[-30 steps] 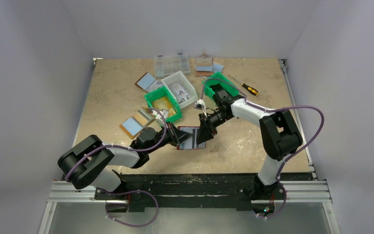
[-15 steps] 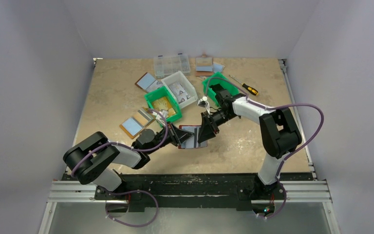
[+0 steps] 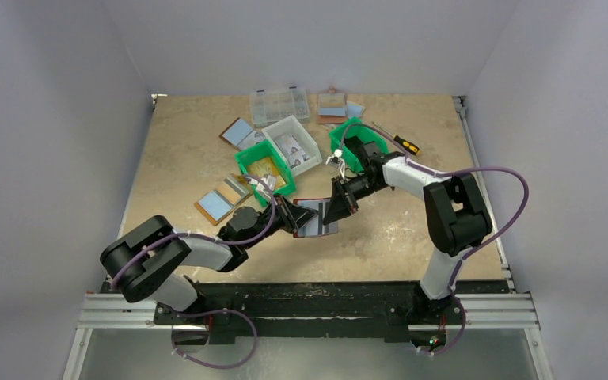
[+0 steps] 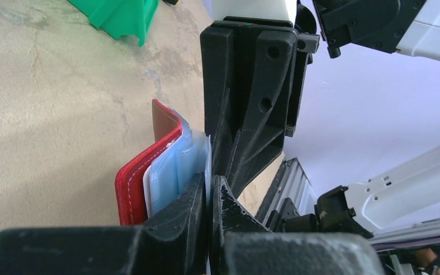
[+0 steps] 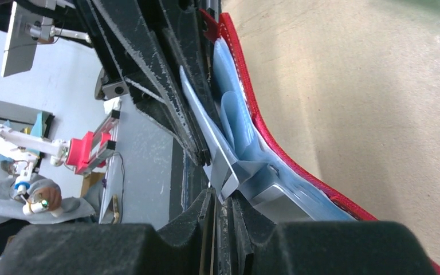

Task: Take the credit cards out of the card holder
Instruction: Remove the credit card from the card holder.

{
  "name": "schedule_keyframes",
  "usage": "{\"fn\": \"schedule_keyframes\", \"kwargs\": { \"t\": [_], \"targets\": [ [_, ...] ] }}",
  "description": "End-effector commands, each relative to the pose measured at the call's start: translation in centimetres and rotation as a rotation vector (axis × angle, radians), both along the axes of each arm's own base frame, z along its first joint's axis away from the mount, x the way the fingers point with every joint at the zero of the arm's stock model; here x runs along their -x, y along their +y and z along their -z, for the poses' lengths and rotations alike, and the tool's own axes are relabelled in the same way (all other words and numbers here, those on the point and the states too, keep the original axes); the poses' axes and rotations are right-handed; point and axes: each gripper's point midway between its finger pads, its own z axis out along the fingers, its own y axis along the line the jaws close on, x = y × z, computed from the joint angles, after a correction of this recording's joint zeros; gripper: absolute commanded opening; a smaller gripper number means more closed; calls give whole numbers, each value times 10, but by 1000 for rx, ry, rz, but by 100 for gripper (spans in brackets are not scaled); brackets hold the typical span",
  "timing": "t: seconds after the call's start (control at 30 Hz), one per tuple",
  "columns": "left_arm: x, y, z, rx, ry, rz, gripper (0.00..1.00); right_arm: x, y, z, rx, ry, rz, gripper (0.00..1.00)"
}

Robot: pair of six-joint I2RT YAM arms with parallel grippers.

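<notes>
The left claw (image 3: 294, 215) is clamped tight on a pale blue inner panel of the card holder (image 3: 317, 218). The right claw (image 3: 335, 210) faces it from the other side, its fingers pinched almost together on the edge of a pale grey credit card (image 5: 222, 163).

Both meet over the middle of the desk (image 3: 182, 158), toward its near side. Behind them stand two green bins (image 3: 265, 168) with a white bin (image 3: 294, 142) between, and a clear compartment box (image 3: 279, 103) sits at the far edge. A tan-rimmed bifold (image 3: 220, 201) lies to the left and a screwdriver (image 3: 400, 141) at the far right.

The card holder hangs partly open between the claws, its red cover turned toward the desk. The credit card juts out from the blue pockets.
</notes>
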Motion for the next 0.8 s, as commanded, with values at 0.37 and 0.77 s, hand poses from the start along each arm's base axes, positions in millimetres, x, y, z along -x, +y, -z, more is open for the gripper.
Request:
{"fn": "schedule_keyframes", "kwargs": {
  "t": [0.37,0.77],
  "targets": [
    [1,1,0,-43,36,-17,32,-10,4,-7,-55,25,28,0],
    [14,11,10,-2,88,28,32,-21,-5,18,31,33,79,0]
  ]
}}
